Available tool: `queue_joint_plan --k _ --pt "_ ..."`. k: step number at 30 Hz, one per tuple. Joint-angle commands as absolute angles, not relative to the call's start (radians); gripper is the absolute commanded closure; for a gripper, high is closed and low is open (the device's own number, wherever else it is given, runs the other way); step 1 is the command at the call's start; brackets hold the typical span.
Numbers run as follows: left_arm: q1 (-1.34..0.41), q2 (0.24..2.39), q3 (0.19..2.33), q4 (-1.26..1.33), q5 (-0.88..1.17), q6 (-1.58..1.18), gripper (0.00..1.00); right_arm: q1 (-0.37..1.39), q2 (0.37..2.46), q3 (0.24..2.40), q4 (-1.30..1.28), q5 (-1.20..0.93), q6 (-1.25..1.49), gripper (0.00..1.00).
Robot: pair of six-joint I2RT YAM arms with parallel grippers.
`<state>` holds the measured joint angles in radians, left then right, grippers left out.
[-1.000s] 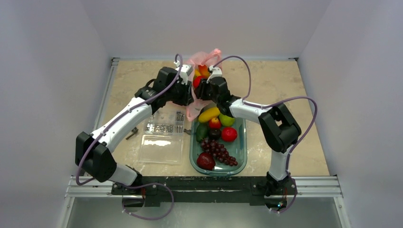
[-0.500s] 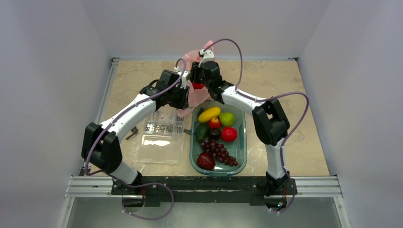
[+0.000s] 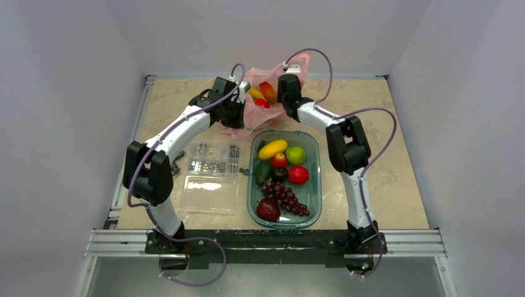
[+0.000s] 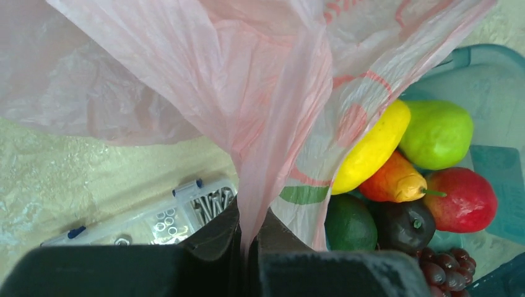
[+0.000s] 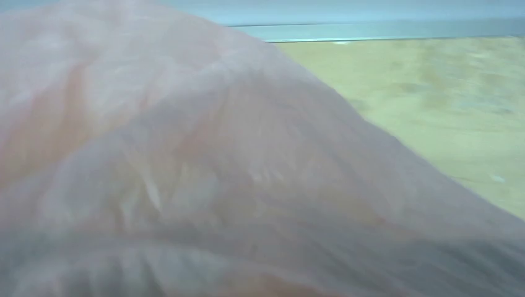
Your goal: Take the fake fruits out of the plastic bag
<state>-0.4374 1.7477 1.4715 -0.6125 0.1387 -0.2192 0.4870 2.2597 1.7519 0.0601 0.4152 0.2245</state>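
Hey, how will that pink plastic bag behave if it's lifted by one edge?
Likely floppy: the plastic bag bunches into a thin fold between the left gripper jaws. Its thin film may slip. The fruits inside would probably shift and sag it.

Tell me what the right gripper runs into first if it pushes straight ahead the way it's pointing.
The plastic bag: pink film fills nearly all the wrist view of the right gripper, seemingly right against it. The fingers are hidden, so depth is uncertain.
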Motion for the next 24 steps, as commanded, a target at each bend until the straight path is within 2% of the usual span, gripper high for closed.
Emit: queue_joint_plan --k 1,7,11,16,24 --pt "-0.429 1.732 1.538 -0.63 0.185 -0.209 1.0 0.421 2.155 1.698 0.06 0.524 0.274 0.62" --pt "-0.438 1.583 1.302 -0.525 0.278 -0.272 1.0 0.46 2.031 1.531 0.162 0.346 0.207 0.6" --pt "-0.442 1.538 1.25 -0.557 0.242 -0.25 1.0 0.504 1.995 1.474 0.23 0.291 0.164 0.51" --pt "-0.471 1.526 1.246 -0.559 0.234 -0.227 1.0 0.512 2.053 1.542 0.205 0.262 0.157 0.45" --pt "-0.504 1.517 1.245 -0.556 0.235 -0.222 1.0 0.523 2.154 1.678 0.145 0.288 0.113 0.25"
